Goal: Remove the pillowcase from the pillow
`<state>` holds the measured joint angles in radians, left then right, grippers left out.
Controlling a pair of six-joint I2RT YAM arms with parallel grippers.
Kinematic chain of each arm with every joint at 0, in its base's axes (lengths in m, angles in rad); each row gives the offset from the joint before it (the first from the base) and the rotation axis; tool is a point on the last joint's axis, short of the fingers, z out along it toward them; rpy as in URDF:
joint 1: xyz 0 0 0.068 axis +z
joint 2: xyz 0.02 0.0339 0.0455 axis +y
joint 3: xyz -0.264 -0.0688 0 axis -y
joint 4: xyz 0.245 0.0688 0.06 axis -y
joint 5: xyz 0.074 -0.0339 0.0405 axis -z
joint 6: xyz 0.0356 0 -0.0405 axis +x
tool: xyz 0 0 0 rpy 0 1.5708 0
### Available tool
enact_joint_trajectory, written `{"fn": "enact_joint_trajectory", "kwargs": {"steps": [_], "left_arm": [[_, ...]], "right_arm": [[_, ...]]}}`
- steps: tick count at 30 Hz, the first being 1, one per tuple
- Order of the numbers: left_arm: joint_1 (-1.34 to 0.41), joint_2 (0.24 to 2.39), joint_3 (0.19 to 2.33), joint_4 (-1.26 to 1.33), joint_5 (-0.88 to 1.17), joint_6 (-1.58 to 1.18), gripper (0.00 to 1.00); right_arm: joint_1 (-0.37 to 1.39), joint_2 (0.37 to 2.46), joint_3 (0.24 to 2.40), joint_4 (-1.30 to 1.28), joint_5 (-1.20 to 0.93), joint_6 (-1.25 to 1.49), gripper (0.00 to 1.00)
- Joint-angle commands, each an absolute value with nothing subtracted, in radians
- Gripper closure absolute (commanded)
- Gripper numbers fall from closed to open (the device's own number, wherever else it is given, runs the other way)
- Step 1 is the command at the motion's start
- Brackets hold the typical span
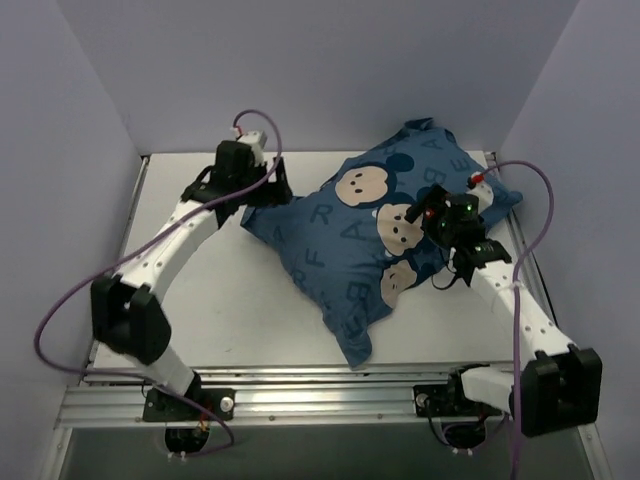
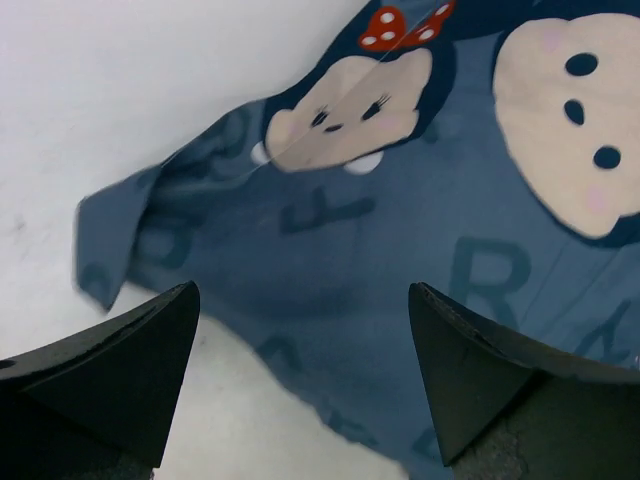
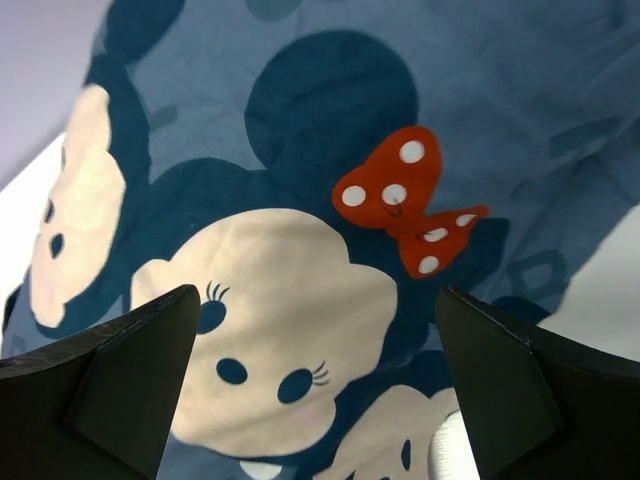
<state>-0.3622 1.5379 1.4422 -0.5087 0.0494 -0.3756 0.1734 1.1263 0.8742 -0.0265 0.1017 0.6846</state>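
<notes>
L arm (image 1: 170,235) reaches over the bench (image 1: 250,320) to the pillowcase's left corner. L claw (image 2: 302,290) is spread wide, dark fingers (image 2: 120,375) well apart, nothing btwn them, no hold on anything. In the wrist view it hangs over that left corner, which lies flat and limp on the white bench. The tips don't touch fabric. A purple cable (image 1: 55,320) loops off the arm, out left of the pillowcase.

Pillowcase (image 1: 330,255) is blue w/ darker blue letters and mouse faces. It lies slantwise mid-bench, one end toward the near edge, other end up by the back wall (image 1: 300,60). It's flat and limp. None of the pillow shows for sure. A plain mouse face (image 1: 362,183) sits on the pillowcase's far-left part. The face w/ the red bow (image 3: 405,200) is mid-pillowcase.

R claw (image 3: 317,295) hovers over the pillowcase's middle-right, right above the bowed face. It's also wide open, fingers apart, gripping nothing, w/ fabric showing clear btwn them. Contact w/ fabric: none. R arm (image 1: 520,310) runs from the pillowcase's right edge back to its base at the near bench edge, w/ a second cable (image 1: 545,205) arcing off to the pillowcase's right.
</notes>
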Motion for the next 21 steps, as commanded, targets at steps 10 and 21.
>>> {"fn": "enact_joint_trajectory", "kwargs": {"steps": [10,21], "left_arm": [[-0.46,2.0,1.671,-0.247,0.191,-0.466,0.06],[-0.573,1.388,0.677,0.12,0.278,-0.965,0.03]], "right_arm": [[0.175,1.397,0.905,0.149,-0.167,0.605,0.0],[0.328,1.454,0.879,0.054,-0.368,0.5,0.0]]}}
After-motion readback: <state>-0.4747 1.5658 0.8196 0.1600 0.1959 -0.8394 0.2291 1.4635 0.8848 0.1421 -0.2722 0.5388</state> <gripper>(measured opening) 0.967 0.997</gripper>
